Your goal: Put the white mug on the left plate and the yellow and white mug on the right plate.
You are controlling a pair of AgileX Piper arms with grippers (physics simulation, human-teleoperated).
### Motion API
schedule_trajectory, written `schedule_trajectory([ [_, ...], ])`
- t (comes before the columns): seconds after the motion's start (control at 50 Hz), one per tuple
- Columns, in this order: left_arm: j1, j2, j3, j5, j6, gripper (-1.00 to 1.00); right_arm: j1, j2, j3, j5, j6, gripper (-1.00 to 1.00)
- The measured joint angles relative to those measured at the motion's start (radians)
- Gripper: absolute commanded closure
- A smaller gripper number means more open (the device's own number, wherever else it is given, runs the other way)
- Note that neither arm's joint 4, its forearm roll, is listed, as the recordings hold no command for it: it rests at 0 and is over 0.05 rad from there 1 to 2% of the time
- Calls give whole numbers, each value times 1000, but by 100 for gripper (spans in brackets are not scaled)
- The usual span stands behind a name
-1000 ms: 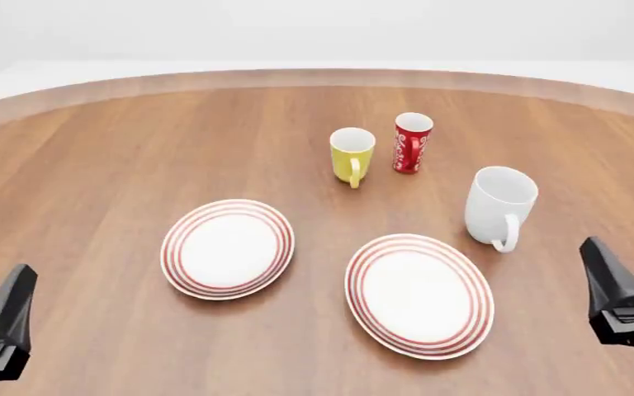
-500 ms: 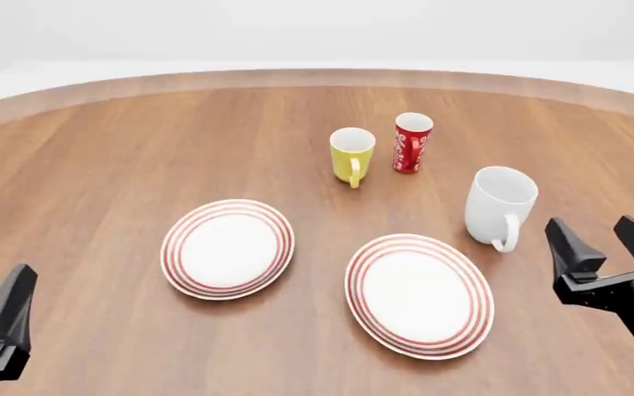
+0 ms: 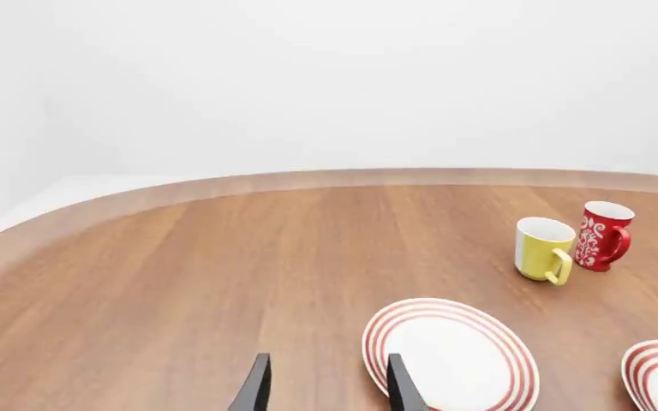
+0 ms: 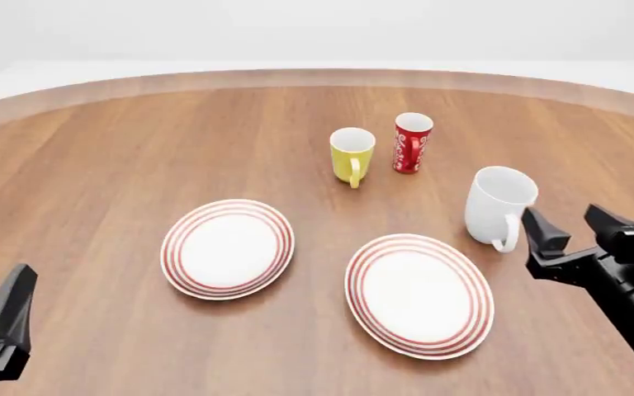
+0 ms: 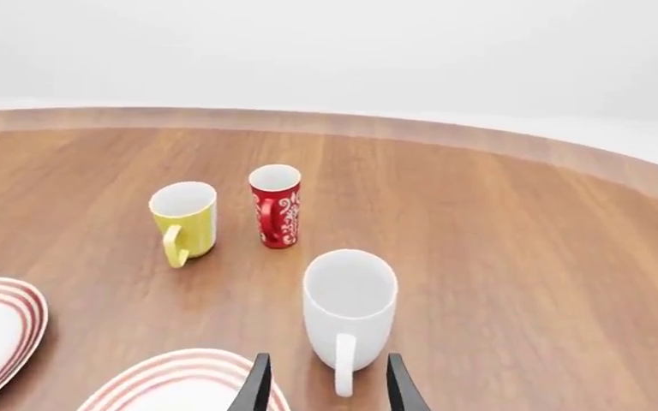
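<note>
The white mug point(image 4: 500, 205) stands right of centre, handle toward me; it also shows in the right wrist view point(image 5: 349, 312). The yellow and white mug point(image 4: 352, 153) stands further back, beside a red patterned cup. The left plate point(image 4: 228, 247) and the right plate point(image 4: 419, 294) lie bare in front. My right gripper point(image 4: 565, 219) is open and empty, just right of the white mug and not touching it. In the right wrist view the gripper point(image 5: 325, 387) has the mug's handle just beyond its fingers. My left gripper point(image 3: 326, 381) is open and empty, low at the near left corner point(image 4: 14, 285).
A red-and-white patterned cup point(image 4: 412, 142) stands right beside the yellow mug; it also shows in the right wrist view point(image 5: 275, 205). The round wooden table's far edge point(image 4: 317, 76) curves across the back.
My right gripper has moved forward and to the left, closing in on the white mug's right side. The left arm, mugs and plates have not moved.
</note>
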Motion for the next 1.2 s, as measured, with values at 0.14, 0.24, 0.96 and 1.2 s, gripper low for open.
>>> schedule_trajectory([
  [0.14,0,0,0,0,0,-100,-4,63,-15,-36,-5,-100],
  [0.24,0,0,0,0,0,-100,-5,111,-23,-65,-7,-100],
  [0.96,0,0,0,0,0,-100,-16,394,-60,-205,20,-100],
  [1.2,0,0,0,0,0,-100,-26,455,-88,-216,28,-100],
])
